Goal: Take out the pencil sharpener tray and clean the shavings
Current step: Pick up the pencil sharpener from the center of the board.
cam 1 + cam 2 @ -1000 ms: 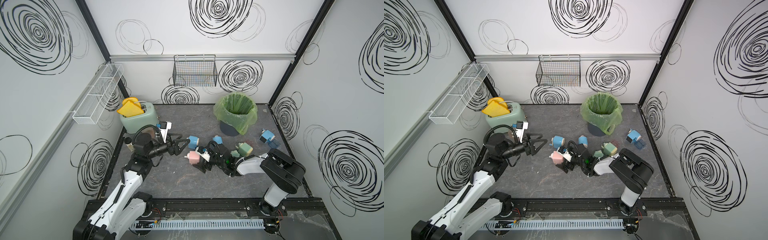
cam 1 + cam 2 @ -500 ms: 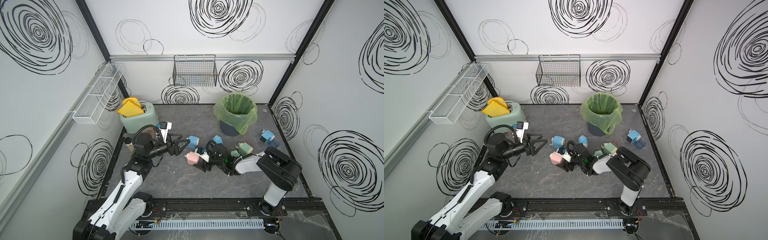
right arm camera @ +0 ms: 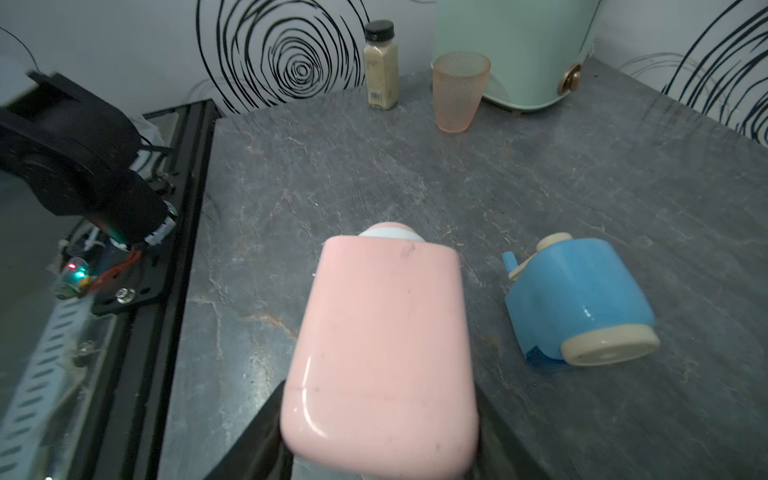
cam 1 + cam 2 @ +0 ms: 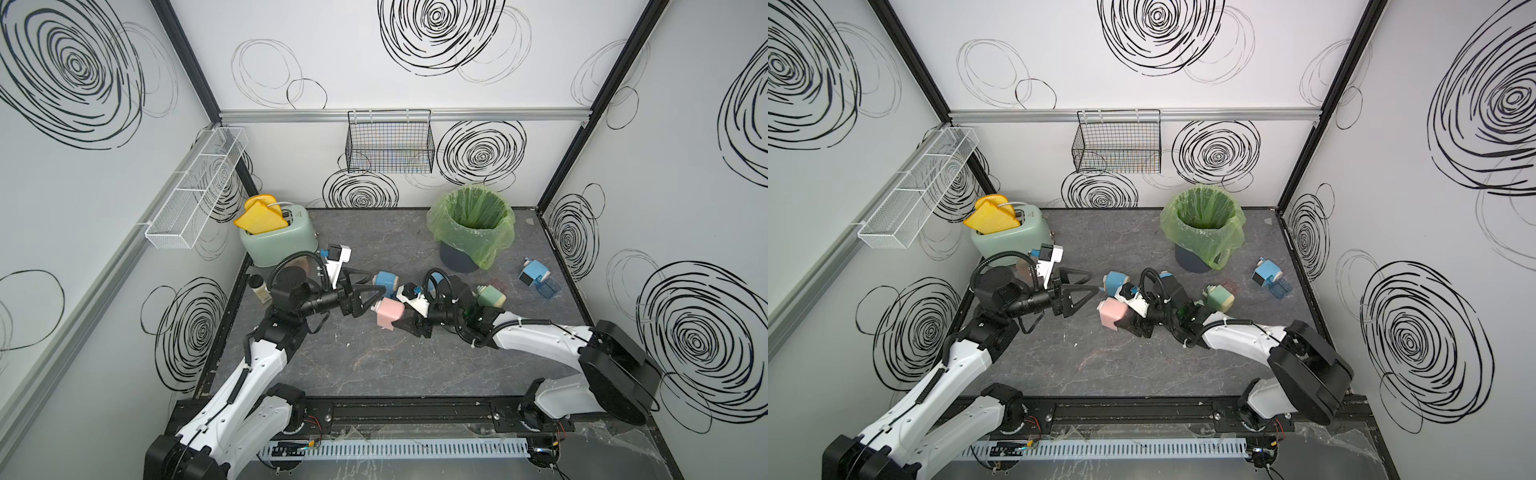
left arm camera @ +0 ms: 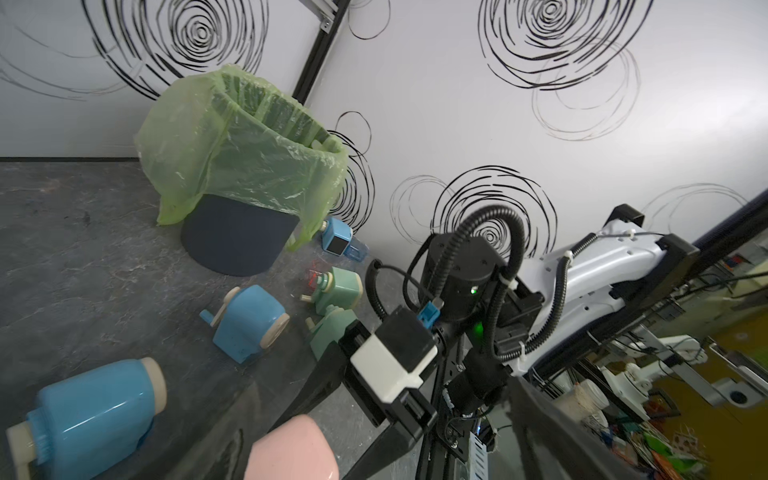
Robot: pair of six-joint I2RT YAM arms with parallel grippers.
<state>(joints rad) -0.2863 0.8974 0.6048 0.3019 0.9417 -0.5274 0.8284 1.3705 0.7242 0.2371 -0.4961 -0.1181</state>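
While the table (image 4: 374,374) carries three blue sharpeners (image 5: 93,409) (image 5: 245,322) (image 5: 337,240), two green sharpeners (image 5: 338,286) (image 5: 332,332) and one pink sharpener (image 3: 382,345), our right hand (image 3: 380,390) clasps the pink one mid-table, and our left hand (image 4: 377,283) gapes wide beside it, empty.

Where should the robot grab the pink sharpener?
Grip the pink sharpener across its two flat long sides, coming from the end opposite its white knob. Those sides are smooth and parallel, so jaws should sit flush; the right gripper straddles them there.
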